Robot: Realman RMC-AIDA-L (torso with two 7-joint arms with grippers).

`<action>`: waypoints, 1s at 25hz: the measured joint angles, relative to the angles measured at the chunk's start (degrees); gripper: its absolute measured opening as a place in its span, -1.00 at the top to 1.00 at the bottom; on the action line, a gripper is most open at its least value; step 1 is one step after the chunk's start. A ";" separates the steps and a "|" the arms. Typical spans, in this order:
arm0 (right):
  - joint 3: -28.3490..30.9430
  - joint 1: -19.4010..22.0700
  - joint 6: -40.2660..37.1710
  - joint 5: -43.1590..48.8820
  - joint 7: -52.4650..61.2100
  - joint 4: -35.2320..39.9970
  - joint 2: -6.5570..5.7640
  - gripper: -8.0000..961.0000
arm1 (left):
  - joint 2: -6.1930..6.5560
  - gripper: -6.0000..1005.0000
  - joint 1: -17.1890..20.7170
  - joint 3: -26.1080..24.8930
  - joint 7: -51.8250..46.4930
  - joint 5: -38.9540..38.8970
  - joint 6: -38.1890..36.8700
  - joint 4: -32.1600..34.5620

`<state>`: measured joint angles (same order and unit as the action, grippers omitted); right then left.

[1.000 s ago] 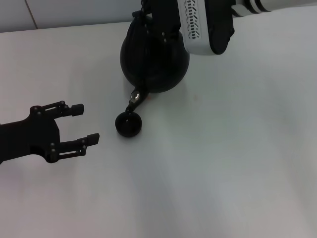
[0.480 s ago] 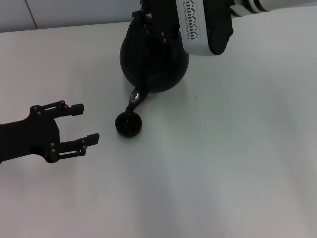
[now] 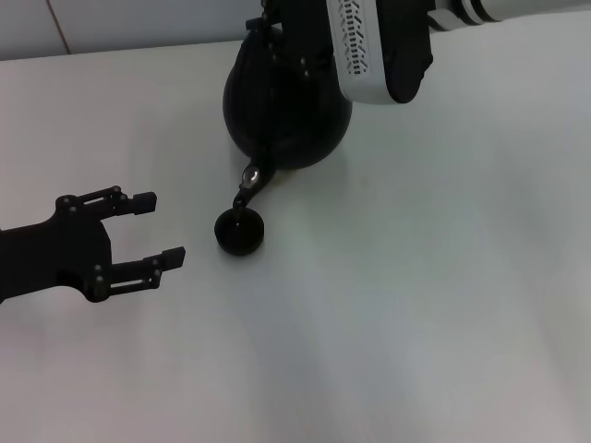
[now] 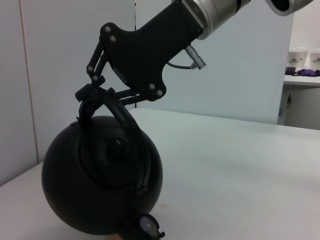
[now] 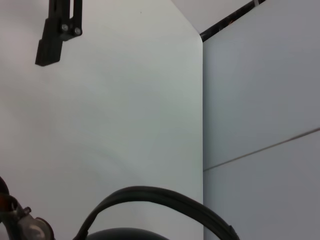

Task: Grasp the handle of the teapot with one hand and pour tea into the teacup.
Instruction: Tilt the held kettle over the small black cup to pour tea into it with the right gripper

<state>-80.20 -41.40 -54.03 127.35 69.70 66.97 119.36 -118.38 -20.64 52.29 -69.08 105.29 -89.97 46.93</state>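
From the head camera, the teapot (image 3: 286, 115) is seen at the far side of the white table (image 3: 416, 305), tipped forward so that its spout, with the small silvery cap, points down at the teacup (image 3: 240, 232). The cup stands just in front of the pot, right under the spout tip. The right arm comes in from above and covers the top of the pot, so the grip itself is hidden here. The left gripper (image 3: 152, 233) is held low over the table, well apart from the cup, with its two fingers spread and nothing between them.

In the left wrist camera the grip is shown plainly: the right gripper (image 4: 92, 97) is pressed together on the handle (image 4: 125, 117) near the top of its arch, and the pot hangs tilted from it, spout cap at the lowest point. Whether the pot's base rests on the table cannot be told.

In the right wrist camera only the curve of the handle (image 5: 160, 197), the spout cap and a finger of the left gripper farther off are shown.

The grasp is judged done and the pouring tilt under way. No stream of tea can be made out, so how full the cup is cannot be told; righting the pot and setting it down are left.
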 joint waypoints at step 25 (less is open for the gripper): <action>0.92 10.00 2.39 -10.06 0.77 3.30 0.39 0.78 | 0.17 -0.55 -0.36 0.00 -0.52 -0.04 0.21 0.62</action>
<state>-79.28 -31.40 -51.64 117.30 70.47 70.28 119.75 -118.21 -21.00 52.29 -69.60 105.25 -89.75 47.55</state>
